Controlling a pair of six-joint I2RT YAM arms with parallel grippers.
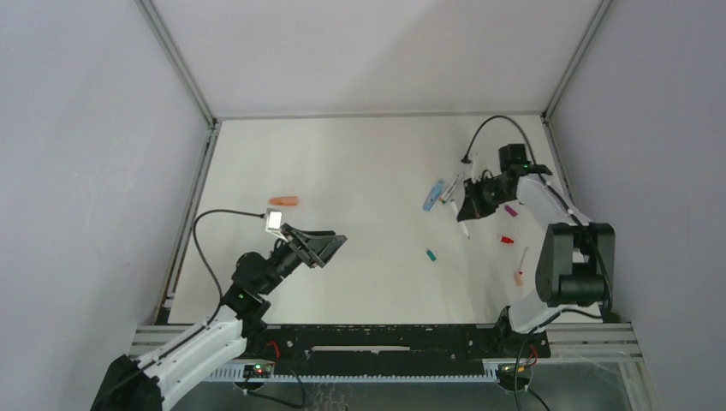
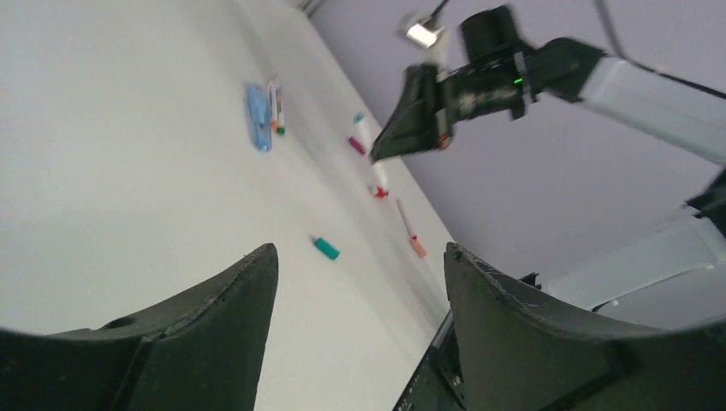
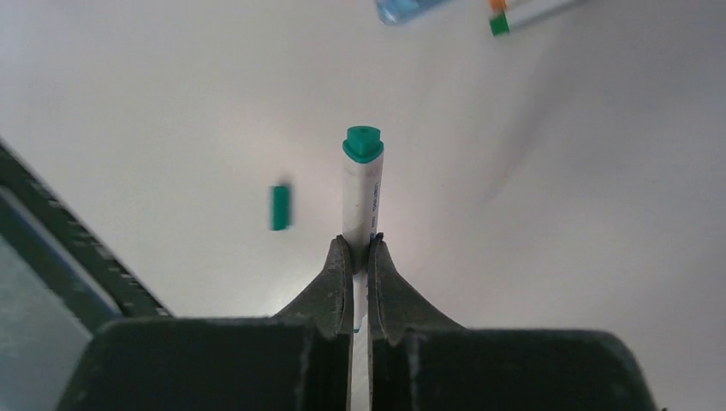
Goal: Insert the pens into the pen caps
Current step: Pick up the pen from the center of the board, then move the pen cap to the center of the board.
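Pens counted: one held pen in the right gripper, two pens lying side by side on the table, just beside a light blue object, and a slim salmon-ended pen. A red cap and the slim salmon-ended pen lie near the right arm's base; the pen is too small to tell whether it carries a cap. Loose caps counted: three. These are a teal cap, a magenta cap and the red cap. A salmon-orange object lies well apart from the rest, on the left half of the table. The held pen has a white barrel with fine print and a teal end of rounded-triangular section. In the right wrist view its long axis runs straight out between the two fingers, in line with the gripper, teal end away from the gripper body. In the top view the exposed barrel points toward the near edge of the table. The pen clears the table surface. The right gripper's jaws are closed tight on the barrel, one finger on each side. In that view the teal cap lies on the table to the left of the barrel, apart from it. The left gripper is over the left half of the table with its jaws wide apart and nothing between them.
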